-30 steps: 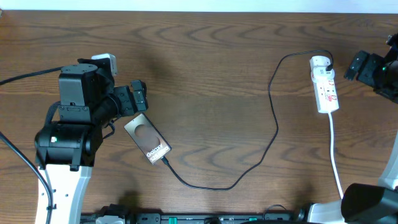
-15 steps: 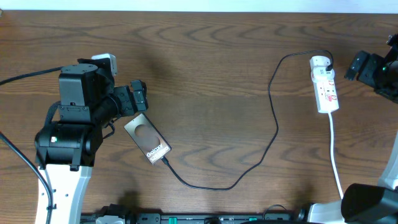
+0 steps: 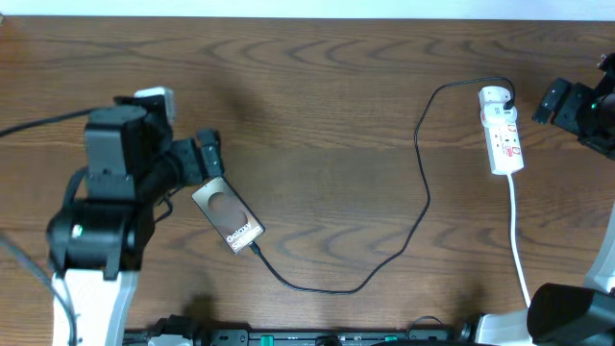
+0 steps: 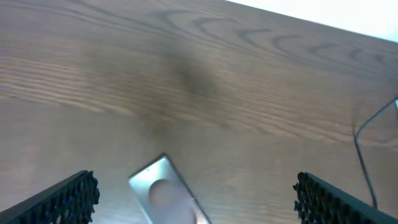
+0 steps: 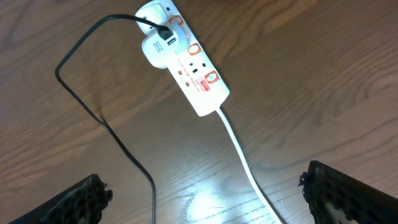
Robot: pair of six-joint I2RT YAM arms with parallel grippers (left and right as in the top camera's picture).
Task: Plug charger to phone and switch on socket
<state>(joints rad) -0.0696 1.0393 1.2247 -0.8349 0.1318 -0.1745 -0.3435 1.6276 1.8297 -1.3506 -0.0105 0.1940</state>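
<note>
Phone [image 3: 228,217] was seen near-left, with charger cable [image 3: 423,173] run from its near end to power strip [image 3: 502,130] far right. Left gripper [image 4: 196,194] and right gripper [image 5: 205,193] were spread wide open.

A dark brown table [image 3: 317,106] with wavy wood grain carried a white socket [image 5: 199,84] marked with red rings, its white cord [image 5: 239,146], a thin black charger [image 3: 428,197], and a glossy grey phone [image 3: 228,217] bearing white lettering and a darker round mark.
</note>
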